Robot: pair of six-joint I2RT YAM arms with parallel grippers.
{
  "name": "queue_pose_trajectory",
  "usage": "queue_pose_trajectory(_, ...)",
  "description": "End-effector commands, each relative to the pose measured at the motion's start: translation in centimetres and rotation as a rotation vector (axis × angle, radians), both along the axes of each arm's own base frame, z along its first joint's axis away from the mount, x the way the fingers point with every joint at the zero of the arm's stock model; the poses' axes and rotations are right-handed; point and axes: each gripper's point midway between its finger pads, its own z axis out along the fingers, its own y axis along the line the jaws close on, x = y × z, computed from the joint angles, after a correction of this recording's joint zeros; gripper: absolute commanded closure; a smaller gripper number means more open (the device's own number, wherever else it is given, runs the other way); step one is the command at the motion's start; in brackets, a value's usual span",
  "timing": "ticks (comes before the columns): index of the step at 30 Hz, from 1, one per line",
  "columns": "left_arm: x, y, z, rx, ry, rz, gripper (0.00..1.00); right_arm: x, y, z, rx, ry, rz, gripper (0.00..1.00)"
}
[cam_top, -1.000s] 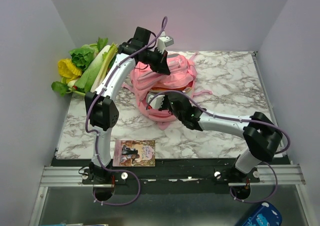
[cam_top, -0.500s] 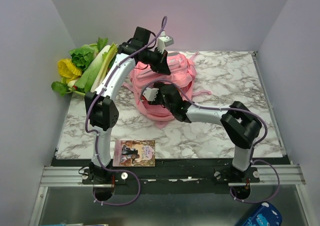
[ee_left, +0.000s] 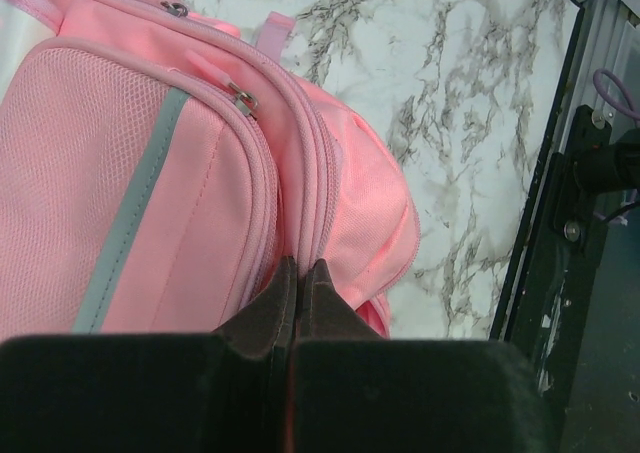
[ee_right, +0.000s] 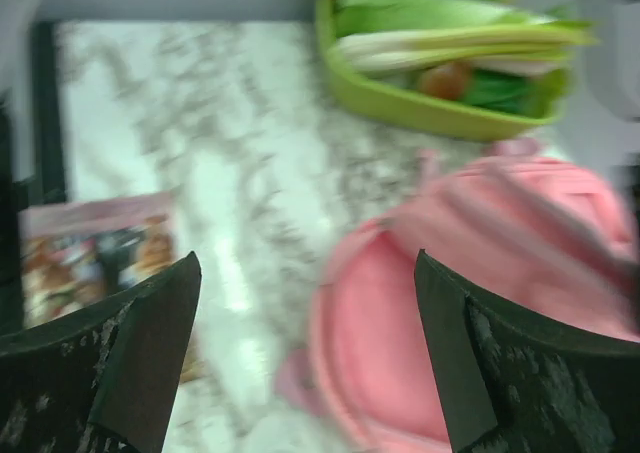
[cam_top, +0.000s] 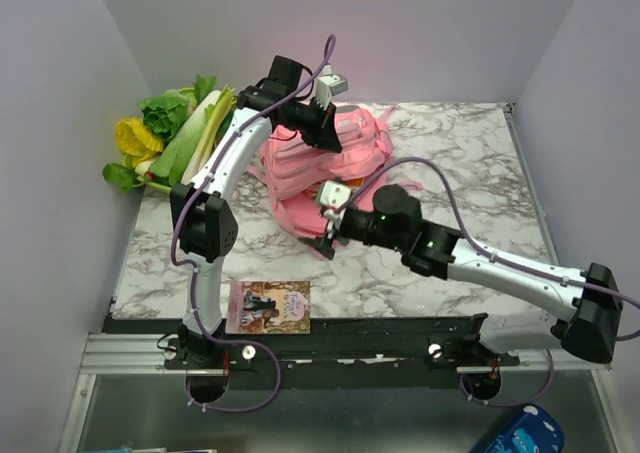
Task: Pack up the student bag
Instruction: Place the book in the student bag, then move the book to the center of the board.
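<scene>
The student bag (cam_top: 335, 158), a soft pink backpack with a grey strip (ee_left: 125, 223), lies at the middle back of the marble table. My left gripper (cam_top: 322, 133) is at the bag's upper side, shut, its tips (ee_left: 301, 265) pinched on the zipper seam with a pink sliver between them. My right gripper (cam_top: 325, 231) hovers at the bag's near end, open wide with nothing between its fingers. In the blurred right wrist view the right gripper (ee_right: 305, 258) faces the bag's pink open mouth (ee_right: 400, 343).
A green tray (cam_top: 160, 178) of leafy vegetables (ee_right: 440, 33) stands at the back left. A picture book (cam_top: 268, 306) lies at the table's near edge left of centre, visible as a book (ee_right: 90, 253) beside the right gripper's left finger. A blue pack (cam_top: 520, 435) lies below the table's edge.
My right gripper went from shut to open at the bag's mouth, then drew back toward the near side as its arm rose higher. The left gripper has stayed where it was.
</scene>
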Motion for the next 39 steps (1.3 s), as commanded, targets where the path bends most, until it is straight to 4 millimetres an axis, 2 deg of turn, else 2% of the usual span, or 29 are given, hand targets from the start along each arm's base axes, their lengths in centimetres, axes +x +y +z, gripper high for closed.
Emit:
queue_pose_trajectory(1,-1.7,-0.4,4.0,-0.074,-0.048,-0.041,1.00,-8.3,1.0,-12.7,-0.251,0.380,0.207,0.06)
queue_pose_trajectory(4,-1.7,-0.4,3.9,-0.072,-0.041,-0.038,1.00,-9.7,1.9,-14.8,-0.294,0.413,0.242,0.09)
queue_pose_trajectory(5,-1.7,-0.4,4.0,-0.071,-0.043,-0.037,1.00,-9.7,2.1,-16.4,-0.329,0.433,0.242,0.09)
queue_pose_trajectory(7,-1.7,-0.3,4.0,-0.071,-0.042,-0.035,1.00,-9.4,3.0,-17.0,-0.344,0.433,0.251,0.09)
queue_pose_trajectory(8,-1.7,-0.4,4.1,-0.073,-0.045,-0.038,1.00,-9.3,3.3,-18.5,-0.375,0.454,0.254,0.08)
queue_pose_trajectory(10,-1.8,-0.4,4.2,-0.072,-0.048,-0.036,1.00,-9.1,3.7,-19.8,-0.408,0.465,0.250,0.08)
queue_pose_trajectory(11,-1.8,-0.4,4.3,-0.072,-0.052,-0.038,1.00,-8.7,4.2,-20.1,-0.414,0.466,0.241,0.06)
queue_pose_trajectory(12,-1.8,-0.3,4.2,-0.070,-0.051,-0.037,1.00,-8.4,4.1,-21.7,-0.449,0.482,0.226,0.01)
queue_pose_trajectory(15,-1.8,-0.3,4.2,-0.068,-0.051,-0.038,1.00,-7.7,4.3,-23.6,-0.488,0.485,0.194,0.00)
queue_pose_trajectory(22,-1.7,-0.4,3.9,-0.067,-0.050,-0.041,1.00,-7.9,4.2,-25.6,-0.526,0.519,0.185,0.01)
queue_pose_trajectory(28,-1.6,-0.4,3.9,-0.066,-0.052,-0.043,1.00,-8.8,3.4,-27.7,-0.592,0.563,0.176,0.14)
queue_pose_trajectory(33,-1.6,-0.4,3.9,-0.065,-0.053,-0.044,1.00,-9.7,2.1,-30.6,-0.698,0.570,0.145,0.22)
queue_pose_trajectory(36,-1.6,-0.4,3.8,-0.063,-0.051,-0.045,1.00,-10.0,1.6,-31.6,-0.714,0.593,0.132,0.28)
queue_pose_trajectory(37,-1.7,-0.3,3.8,-0.062,-0.051,-0.046,1.00,-10.1,1.5,-31.7,-0.716,0.593,0.135,0.31)
queue_pose_trajectory(39,-1.7,-0.3,3.8,-0.060,-0.053,-0.046,1.00,-10.0,1.1,-32.2,-0.728,0.591,0.121,0.45)
